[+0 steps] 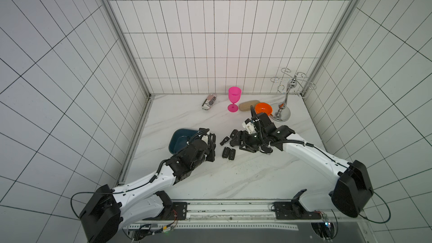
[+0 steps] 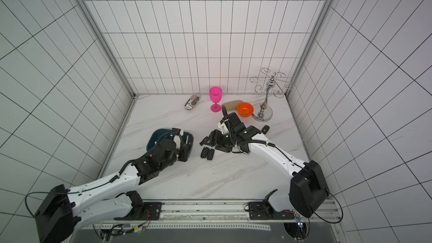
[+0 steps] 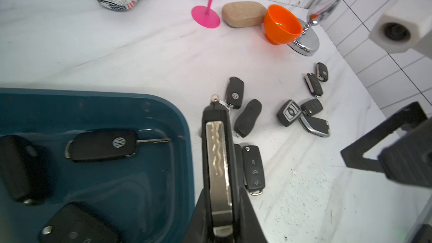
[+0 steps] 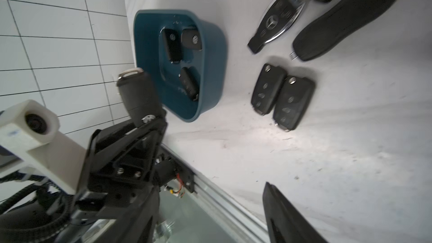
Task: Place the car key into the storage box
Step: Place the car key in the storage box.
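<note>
While both top views place the left gripper (image 1: 210, 147) at the 3 o'clock rim of the storage box (image 1: 177, 136), the right gripper (image 1: 235, 140) hangs at the box's 3 o'clock over loose keys (image 1: 228, 153) on the tabletop (image 1: 233, 178), its fingers spread wide and holding nothing. The left wrist view shows the left fingers (image 3: 249, 216) clamped on the car key (image 3: 218, 160), just outside the teal rim, with three other keys (image 3: 100, 146) inside the box. The right wrist view shows that key gripped beside the box, and two bare right fingers (image 4: 287, 213).
</note>
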{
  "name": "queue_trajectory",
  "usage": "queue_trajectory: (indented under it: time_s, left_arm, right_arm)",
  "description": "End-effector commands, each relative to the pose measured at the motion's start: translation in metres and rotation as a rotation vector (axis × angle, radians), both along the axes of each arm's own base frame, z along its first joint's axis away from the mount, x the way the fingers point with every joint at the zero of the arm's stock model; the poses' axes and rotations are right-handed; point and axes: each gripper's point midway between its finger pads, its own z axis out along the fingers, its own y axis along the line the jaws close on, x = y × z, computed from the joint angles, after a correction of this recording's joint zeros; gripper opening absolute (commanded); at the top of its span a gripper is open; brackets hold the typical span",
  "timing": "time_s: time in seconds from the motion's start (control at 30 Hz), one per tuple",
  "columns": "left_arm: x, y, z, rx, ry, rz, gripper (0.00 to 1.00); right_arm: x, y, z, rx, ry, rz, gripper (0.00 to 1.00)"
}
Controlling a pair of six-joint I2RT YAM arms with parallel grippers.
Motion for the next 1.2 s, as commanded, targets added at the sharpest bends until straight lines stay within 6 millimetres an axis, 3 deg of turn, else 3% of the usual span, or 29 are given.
queue_trajectory:
  time_s: [0.0, 0.13, 0.3, 0.43, 0.57, 0.7, 0.9, 1.17]
  left_arm:
    - [0.012, 0.038, -0.001, 0.085, 0.028, 0.150, 0.00]
    - [0.025, 0.075, -0.018, 0.214, 0.150, 0.264, 0.00]
    - [0.039, 0.107, -0.055, 0.248, 0.319, 0.357, 0.00]
    - [0.047, 0.116, -0.079, 0.244, 0.429, 0.405, 0.00]
    - [0.052, 0.114, -0.096, 0.226, 0.482, 0.422, 0.00]
    - [0.053, 0.118, -0.105, 0.249, 0.516, 0.447, 0.00]
    - [0.051, 0.117, -0.112, 0.229, 0.544, 0.436, 0.01]
    - [0.046, 0.113, -0.109, 0.201, 0.540, 0.396, 0.47]
  right_arm:
    - [0.008, -0.028, -0.012, -0.174, -0.114, 0.049, 0.87]
    - [0.004, -0.041, -0.031, -0.297, -0.139, 0.152, 0.88]
    - [0.001, -0.068, -0.044, -0.468, -0.179, 0.194, 0.88]
    - [0.001, -0.084, -0.045, -0.561, -0.204, 0.209, 0.89]
    - [-0.005, -0.085, -0.051, -0.600, -0.185, 0.254, 0.89]
    - [-0.014, -0.073, -0.066, -0.615, -0.160, 0.326, 0.89]
    - [-0.023, -0.037, -0.088, -0.594, -0.149, 0.405, 0.89]
    - [-0.018, 0.001, -0.097, -0.529, -0.202, 0.440, 0.90]
